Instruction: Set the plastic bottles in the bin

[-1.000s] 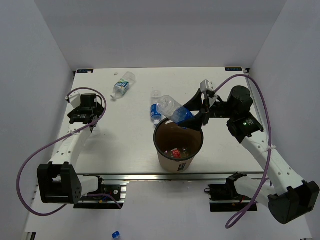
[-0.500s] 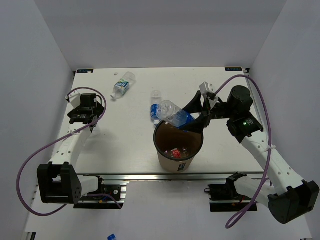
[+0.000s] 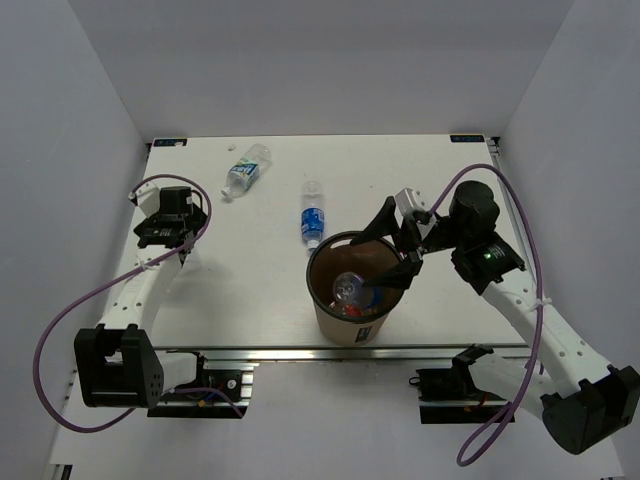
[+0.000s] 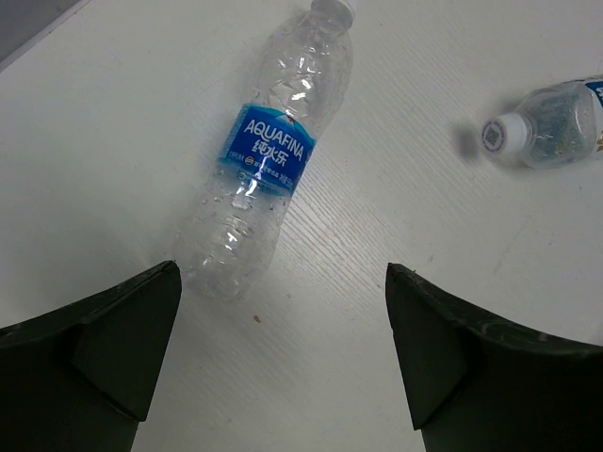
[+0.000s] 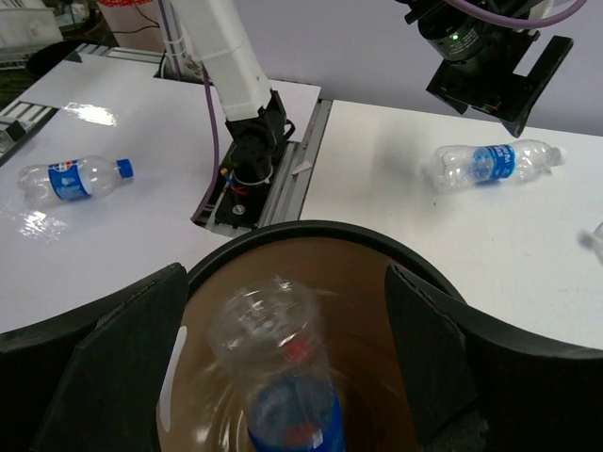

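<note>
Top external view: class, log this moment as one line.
right gripper: open over bin | bottle: inside bin | left gripper: open, facing table bottle

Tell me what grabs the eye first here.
A blurred bottle sits inside the brown bin at the table's near edge, right under the open right gripper. The far-left bottle lies ahead of the open left gripper, and the middle bottle lies just beyond the bin.

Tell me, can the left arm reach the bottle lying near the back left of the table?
Probably yes. The left end effector is open, and that bottle lies flat on the table right ahead of it with nothing between them. The second bottle lies apart, off to one side.
</note>
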You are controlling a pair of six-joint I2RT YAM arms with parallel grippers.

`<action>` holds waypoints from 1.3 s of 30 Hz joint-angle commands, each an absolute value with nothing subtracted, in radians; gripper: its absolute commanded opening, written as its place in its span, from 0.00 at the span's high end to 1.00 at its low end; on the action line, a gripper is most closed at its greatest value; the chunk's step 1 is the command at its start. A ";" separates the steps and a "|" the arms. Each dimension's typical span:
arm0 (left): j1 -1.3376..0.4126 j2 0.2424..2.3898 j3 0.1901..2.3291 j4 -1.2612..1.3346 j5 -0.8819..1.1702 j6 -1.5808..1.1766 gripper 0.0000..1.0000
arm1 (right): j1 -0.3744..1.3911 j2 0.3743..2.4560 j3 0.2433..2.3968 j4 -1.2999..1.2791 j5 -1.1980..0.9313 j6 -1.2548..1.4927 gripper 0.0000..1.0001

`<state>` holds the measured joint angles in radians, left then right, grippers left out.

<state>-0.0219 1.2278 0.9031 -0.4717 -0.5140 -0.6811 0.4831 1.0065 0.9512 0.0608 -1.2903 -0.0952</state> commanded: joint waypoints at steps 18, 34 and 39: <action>0.146 1.213 0.903 -0.498 -0.479 -0.758 0.02 | 0.451 1.225 1.402 -0.095 -0.404 0.103 0.11; 0.167 1.379 0.821 -0.425 -0.466 -0.718 0.02 | 0.276 1.296 1.310 -0.051 -0.589 0.193 0.11; 0.167 1.394 0.811 -0.436 -0.503 -0.721 0.02 | 0.258 1.282 1.278 -0.052 -0.607 0.187 0.11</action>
<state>0.1616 1.3918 0.8246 -0.4408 -0.4648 -0.7227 0.2684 1.3113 1.2865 -0.0807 -0.5716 0.1776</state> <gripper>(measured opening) 0.983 0.895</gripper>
